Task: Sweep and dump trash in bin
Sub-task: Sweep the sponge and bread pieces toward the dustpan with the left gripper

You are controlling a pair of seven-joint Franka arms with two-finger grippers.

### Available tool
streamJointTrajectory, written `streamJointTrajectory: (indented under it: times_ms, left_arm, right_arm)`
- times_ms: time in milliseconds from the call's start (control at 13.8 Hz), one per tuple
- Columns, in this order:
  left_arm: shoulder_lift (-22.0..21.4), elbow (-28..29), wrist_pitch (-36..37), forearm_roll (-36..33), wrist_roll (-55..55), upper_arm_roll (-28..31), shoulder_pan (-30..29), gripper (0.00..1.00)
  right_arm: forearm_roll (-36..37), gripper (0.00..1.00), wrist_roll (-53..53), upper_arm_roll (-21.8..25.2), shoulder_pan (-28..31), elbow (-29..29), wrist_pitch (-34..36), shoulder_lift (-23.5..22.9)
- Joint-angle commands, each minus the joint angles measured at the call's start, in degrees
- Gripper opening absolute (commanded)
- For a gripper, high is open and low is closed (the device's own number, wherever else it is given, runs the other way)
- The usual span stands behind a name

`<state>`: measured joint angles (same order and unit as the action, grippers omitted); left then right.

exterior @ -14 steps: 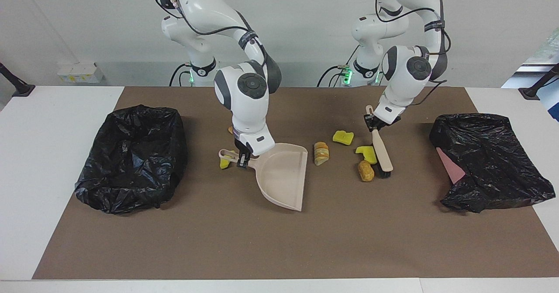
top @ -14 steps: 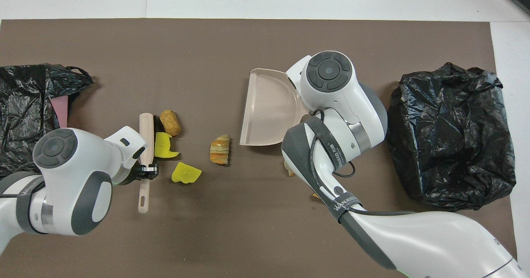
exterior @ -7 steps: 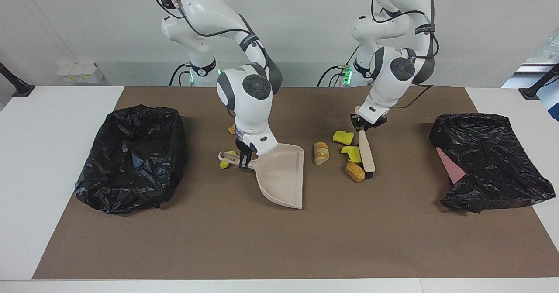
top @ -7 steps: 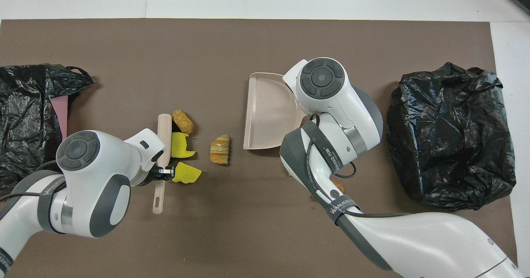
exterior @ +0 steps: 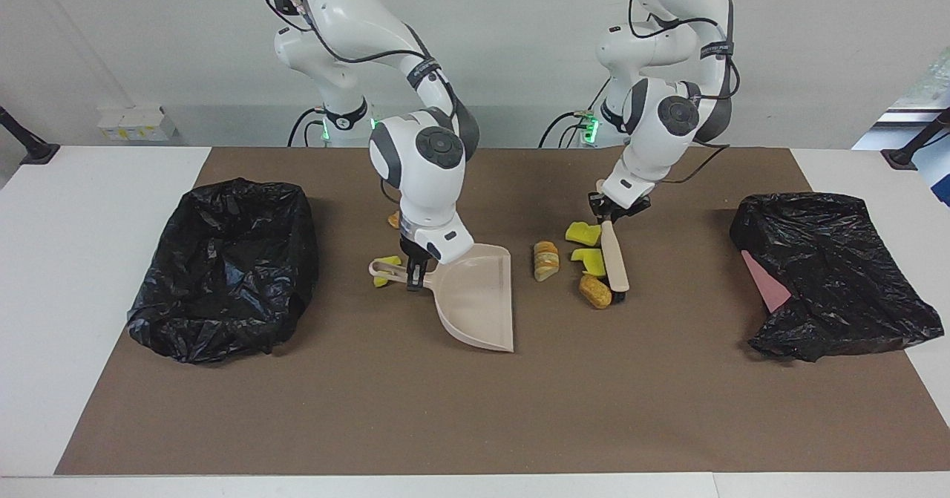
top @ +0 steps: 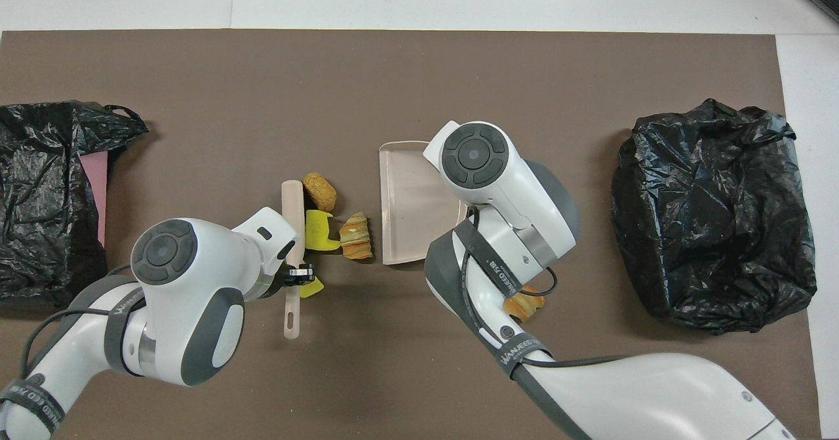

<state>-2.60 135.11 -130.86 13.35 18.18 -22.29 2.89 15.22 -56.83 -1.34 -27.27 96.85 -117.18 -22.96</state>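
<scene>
Toward the right arm's end of the table [exterior: 111,409] sits a bin lined with a black bag [exterior: 226,268], its mouth open upward. Next along, the right gripper [exterior: 413,275] has its jaws clamped on the handle of the beige dustpan [exterior: 475,301], whose open lip rests on the brown mat [exterior: 475,409] and faces the left arm's end. Two bits of trash lie on the handle side of the pan, out of the sweep's path: a yellow chunk [exterior: 384,275] touching the handle and an orange-brown piece [exterior: 392,220] nearer the robots.

Between pan and brush is the cluster that matters: a striped roll [exterior: 546,260] just beside the pan's lip, then a brown roll [exterior: 596,291] and two yellow chunks [exterior: 586,247] pressed against the brush [exterior: 614,260]. The left gripper [exterior: 610,212], jaws closed on the brush handle, holds it with its long axis running away from the robots (bristle end farthest from them), broadside to the pan.

So the trash lies from the brush straight toward the pan's mouth, and I judge the left arm only has to push sideways a little more to carry it in.

A second crumpled black bag [exterior: 831,275] lies at the left arm's end.
</scene>
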Motion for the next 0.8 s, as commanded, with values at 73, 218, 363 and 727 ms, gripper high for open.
streamJointTrajectory:
  times_ms: [73,218,363,727]
  left_arm:
    - [1.7,-2.7,-1.9,2.7,5.7,0.8,4.9,0.00]
    - [2.4,-3.7,-3.2,3.9,6.8,0.8,7.4,0.00]
    - [3.0,-5.6,-3.9,6.6,6.8,0.8,10.7,0.00]
    - [6.3,-14.9,-0.5,8.4,13.1,0.9,13.2,0.00]
  right_arm:
    - [1.3,0.00,-1.1,-0.2,0.6,4.7,-3.3,3.1]
    - [1.3,0.00,-1.1,-0.2,0.7,4.6,-3.3,3.0]
    - [1.3,0.00,-1.2,-0.2,1.4,4.3,-4.6,2.7]
    - [1.3,0.00,-0.8,-0.2,2.0,4.0,-4.1,2.6]
